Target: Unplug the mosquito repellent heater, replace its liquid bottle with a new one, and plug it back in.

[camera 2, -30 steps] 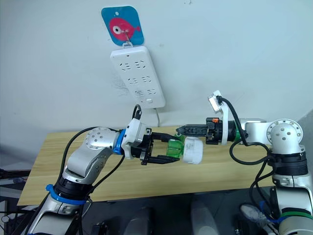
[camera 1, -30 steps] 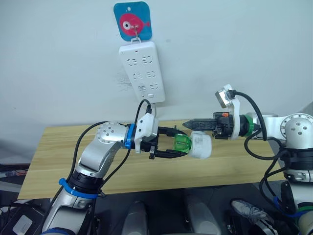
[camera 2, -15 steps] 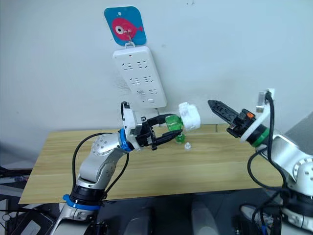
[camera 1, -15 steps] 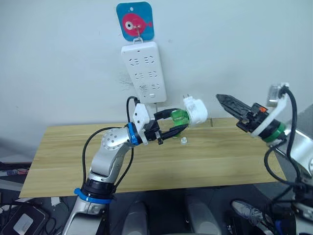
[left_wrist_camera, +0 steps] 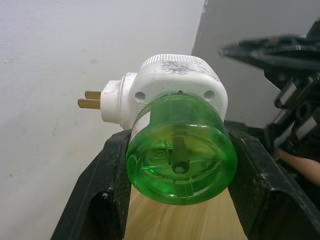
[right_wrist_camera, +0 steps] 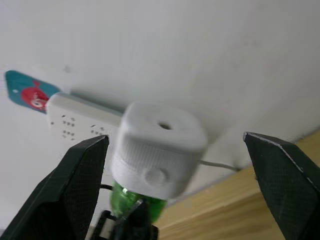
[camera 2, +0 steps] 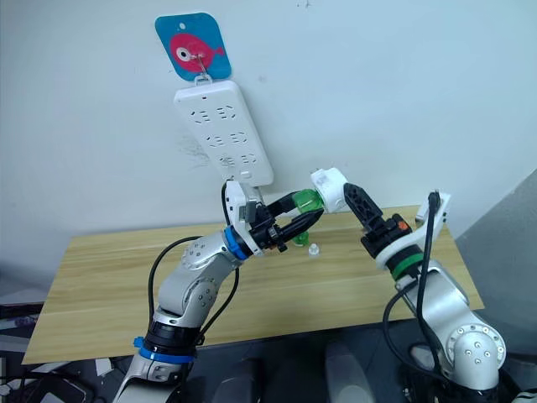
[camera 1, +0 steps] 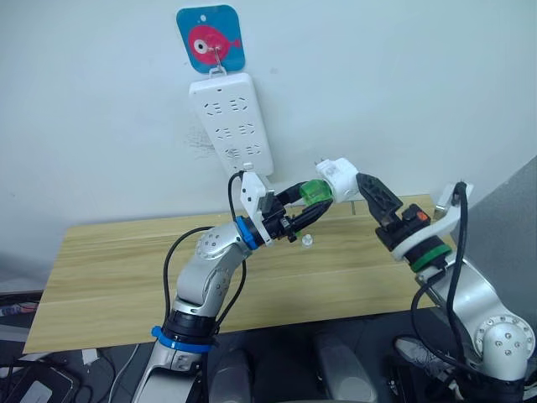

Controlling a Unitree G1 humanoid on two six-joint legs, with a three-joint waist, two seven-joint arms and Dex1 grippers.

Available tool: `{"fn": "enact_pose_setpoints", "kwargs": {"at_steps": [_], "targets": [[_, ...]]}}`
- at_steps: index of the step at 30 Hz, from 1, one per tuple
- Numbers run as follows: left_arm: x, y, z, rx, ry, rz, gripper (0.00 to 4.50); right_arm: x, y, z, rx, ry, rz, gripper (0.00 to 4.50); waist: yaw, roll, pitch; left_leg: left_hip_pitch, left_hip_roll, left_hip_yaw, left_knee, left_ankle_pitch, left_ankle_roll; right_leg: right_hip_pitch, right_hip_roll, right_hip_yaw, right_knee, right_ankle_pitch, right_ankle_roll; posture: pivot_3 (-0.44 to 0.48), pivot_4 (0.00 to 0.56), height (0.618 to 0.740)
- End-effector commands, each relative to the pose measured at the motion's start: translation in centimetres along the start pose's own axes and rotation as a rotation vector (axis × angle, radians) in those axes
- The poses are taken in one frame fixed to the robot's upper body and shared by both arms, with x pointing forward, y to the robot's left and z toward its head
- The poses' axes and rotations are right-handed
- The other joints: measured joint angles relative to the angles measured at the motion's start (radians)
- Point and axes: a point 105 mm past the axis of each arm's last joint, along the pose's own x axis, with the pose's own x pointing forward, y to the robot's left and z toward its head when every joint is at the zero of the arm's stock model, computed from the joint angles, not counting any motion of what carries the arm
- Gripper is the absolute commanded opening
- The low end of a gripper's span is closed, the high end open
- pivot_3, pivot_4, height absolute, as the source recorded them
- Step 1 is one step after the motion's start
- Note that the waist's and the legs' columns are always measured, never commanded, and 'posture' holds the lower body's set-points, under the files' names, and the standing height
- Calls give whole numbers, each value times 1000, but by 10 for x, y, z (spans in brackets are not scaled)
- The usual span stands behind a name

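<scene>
Holding the green bottle (left_wrist_camera: 181, 150) tight in left jaws at frame centre, right jaws wide open just short of the heater (camera 1: 340, 178), risking a slip if bumped.

Non-task stuff I see: wooden table (camera 1: 117, 269) against the white wall (camera 1: 419, 75). A long white power strip (camera 1: 231, 122) hangs upright on that wall from a hook in a blue card with a red fish (camera 1: 209, 38), its cord dropping from the lower end. Small clear cap-like bit (camera 1: 308, 242) lying on the tabletop.
</scene>
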Motion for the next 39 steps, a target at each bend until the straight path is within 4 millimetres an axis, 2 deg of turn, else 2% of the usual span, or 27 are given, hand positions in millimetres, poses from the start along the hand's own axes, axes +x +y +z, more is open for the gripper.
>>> {"fn": "enact_pose_setpoints", "kwargs": {"at_steps": [1,5,16,31,34,37,39], "targets": [[5,-8,13,21,-46,-37,2288,4,14,-1,22,-5,69,4500,2,0,0,0,0,0,0,0,0,0,0,0,0,0,0,-231,199,725],[5,-9,12,18,-46,-44,2288,7,22,-7,68,24,113,4500,2,0,0,-1,0,0,0,0,0,0,0,0,-1,0,0,-223,196,725],[8,-14,16,59,-68,-51,2288,21,23,-20,165,51,100,4500,2,0,0,-1,0,0,0,0,0,0,0,0,-1,0,0,-206,188,725],[6,-14,16,92,-70,-52,2288,19,27,-14,262,12,136,4500,3,0,0,-1,0,0,0,0,0,0,0,0,-1,0,0,-203,185,725],[5,-14,16,95,-70,-49,2288,19,27,-14,281,7,137,3923,3,0,0,-1,0,-1,0,0,0,0,0,0,0,0,0,-200,183,725],[5,-15,15,100,-68,-48,2288,19,27,-14,288,10,138,2984,3,0,0,-1,0,0,0,0,0,0,0,0,0,0,0,-197,184,725],[4,-16,15,104,-66,-55,2288,20,28,-15,292,15,145,2988,3,0,0,-1,0,0,0,0,0,0,0,0,0,0,0,-197,184,725]]}}
